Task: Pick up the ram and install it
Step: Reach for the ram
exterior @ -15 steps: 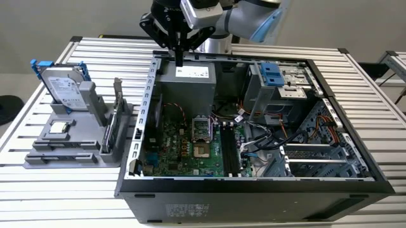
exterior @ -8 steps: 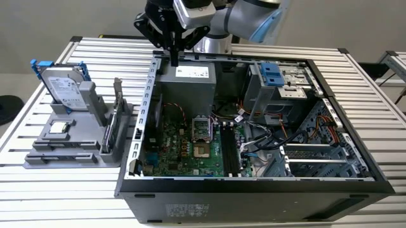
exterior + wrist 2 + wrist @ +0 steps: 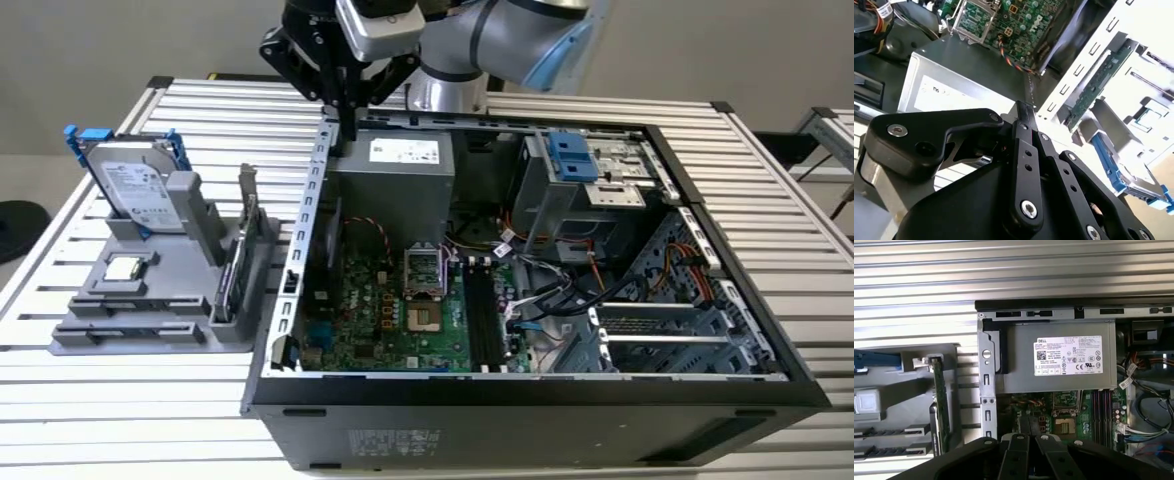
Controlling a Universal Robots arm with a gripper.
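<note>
My gripper point(image 3: 344, 138) hangs over the far wall of the open computer case point(image 3: 534, 390), by the grey power supply point(image 3: 394, 175). Its black fingers point(image 3: 1024, 112) are pressed together, shut, with nothing between them. The ram is hidden; I cannot pick it out on the grey parts holder point(image 3: 134, 335) at the exterior view's left. Inside the case lies the green motherboard point(image 3: 380, 315) with its long black slots point(image 3: 481, 315). In the first wrist view the gripper point(image 3: 1025, 424) sits above the motherboard's edge, and the slots point(image 3: 1101, 407) lie off to one side.
The holder carries a hard drive point(image 3: 134, 185) in a blue frame, a processor point(image 3: 124, 268) and a greenish card with a metal bracket point(image 3: 938, 395). Cables point(image 3: 561, 290) and a drive cage point(image 3: 587, 180) crowd the case's right half. The slatted table point(image 3: 134, 420) extends around.
</note>
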